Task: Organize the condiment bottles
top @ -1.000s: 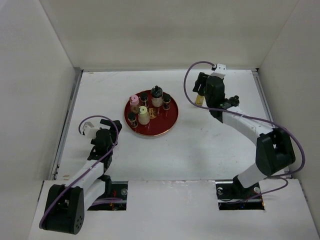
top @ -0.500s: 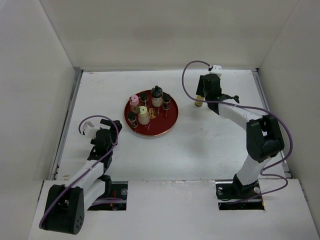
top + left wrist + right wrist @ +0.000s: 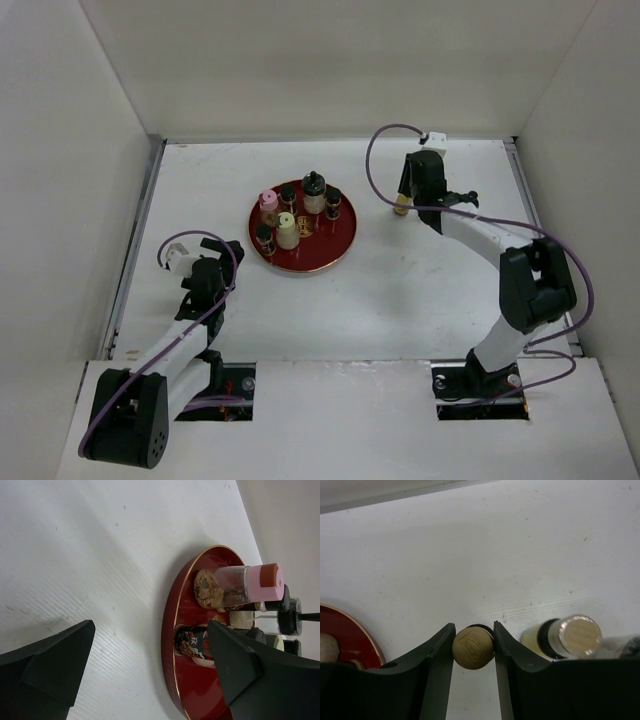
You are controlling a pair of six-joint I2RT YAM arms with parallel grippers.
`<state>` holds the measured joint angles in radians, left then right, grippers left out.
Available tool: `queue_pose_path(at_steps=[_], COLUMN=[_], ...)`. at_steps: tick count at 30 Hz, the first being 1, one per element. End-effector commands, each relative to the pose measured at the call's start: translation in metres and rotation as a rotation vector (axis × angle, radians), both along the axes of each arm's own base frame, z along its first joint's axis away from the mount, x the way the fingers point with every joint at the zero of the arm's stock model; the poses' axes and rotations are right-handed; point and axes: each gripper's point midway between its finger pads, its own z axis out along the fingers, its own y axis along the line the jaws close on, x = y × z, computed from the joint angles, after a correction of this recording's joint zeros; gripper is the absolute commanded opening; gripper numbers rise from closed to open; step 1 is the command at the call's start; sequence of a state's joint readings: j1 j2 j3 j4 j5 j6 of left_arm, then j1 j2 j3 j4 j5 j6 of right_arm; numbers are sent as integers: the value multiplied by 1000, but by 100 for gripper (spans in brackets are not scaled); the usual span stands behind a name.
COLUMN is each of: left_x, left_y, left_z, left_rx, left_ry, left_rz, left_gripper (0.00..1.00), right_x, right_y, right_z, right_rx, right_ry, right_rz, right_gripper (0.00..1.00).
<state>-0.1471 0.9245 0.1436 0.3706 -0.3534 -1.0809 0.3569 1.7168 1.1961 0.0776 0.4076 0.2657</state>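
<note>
**Item in hand.** The slim amber bottle with a gold screw cap [image 3: 473, 647] stands on the white table [image 3: 420, 290]. It is to the right of the round red tray with a gold rim [image 3: 340, 250] and apart from it. The right gripper [image 3: 474, 628] sits over it from above, jaws pressed against both sides of the cap and pinching it. Whether the base has left the table cannot be told. A second gold-capped bottle [image 3: 570, 636] stands just beside the first, untouched.

**Progress.** Six containers stand grouped on the tray:
- a pink-capped jar [image 3: 268, 204]
- a cream-capped bottle [image 3: 287, 231]
- a tall dark-stoppered bottle [image 3: 314, 190]
- three small dark-capped jars [image 3: 333, 203]

All appear upright in the overhead view. Judged on the tray being the collecting place, six of nine are in and the two gold-capped bottles and a dark-capped clear bottle are outstanding. One of those three is now gripped. What is left is to carry it over and set it down among the others, where there is open tray floor at the front right, then do the same for the other two.

**Arm pose.** The right arm is stretched well forward toward the far side of the table, wrist bent so the fingers point downward. The left arm is folded low at the near left. The left gripper [image 3: 150, 625] faces the tray across bare table, near it but not touching. Its jaws are spread wide with nothing between them.
</note>
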Motion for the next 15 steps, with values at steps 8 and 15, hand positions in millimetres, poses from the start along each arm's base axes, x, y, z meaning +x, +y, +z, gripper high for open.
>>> queue_pose_path(at_steps=[8,15], left_x=[10,10], left_y=[-4,-4], left_z=[20,24], left_rx=[-1,3], left_ry=[-69,-80], left_rz=[-9,-12], left_gripper=[100,100], right_x=[-75,-103], right_y=[48,132], right_z=[94,109], right_rx=[167,250], right_ry=[-229,-249], right_rz=[119,325], right_gripper=[32,33])
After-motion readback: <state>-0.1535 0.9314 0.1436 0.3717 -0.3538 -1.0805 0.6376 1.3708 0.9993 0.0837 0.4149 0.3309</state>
